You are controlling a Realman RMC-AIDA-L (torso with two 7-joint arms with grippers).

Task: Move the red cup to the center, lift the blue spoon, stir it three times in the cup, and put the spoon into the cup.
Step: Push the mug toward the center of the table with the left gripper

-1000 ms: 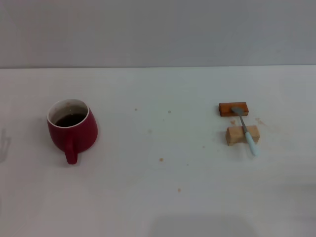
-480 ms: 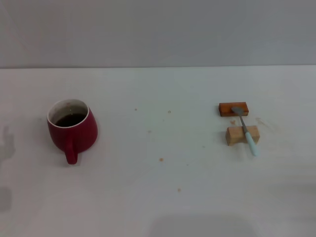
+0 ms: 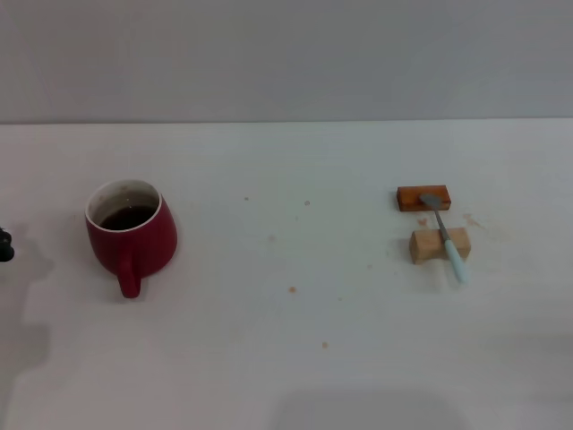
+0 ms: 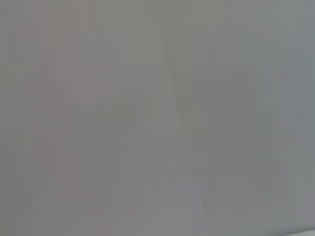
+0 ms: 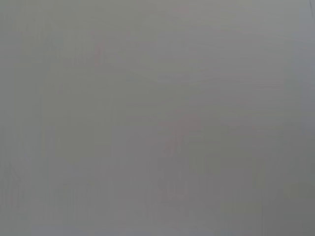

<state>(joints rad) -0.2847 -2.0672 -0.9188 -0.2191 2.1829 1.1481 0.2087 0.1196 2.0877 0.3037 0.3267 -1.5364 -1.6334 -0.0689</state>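
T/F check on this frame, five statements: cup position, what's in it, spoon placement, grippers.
1. The red cup stands at the table's centre. False: it stands on the robot's left side.
2. The cup holds dark liquid. True.
3. The blue spoon lies inside the cup. False: it rests across the orange-brown block and the tan wooden block, on the right.
4. The cup's handle points toward the robot. True.
5. The right gripper grips the spoon. False: no gripper is near it; only a dark tip of the left gripper shows at the head view's left edge.
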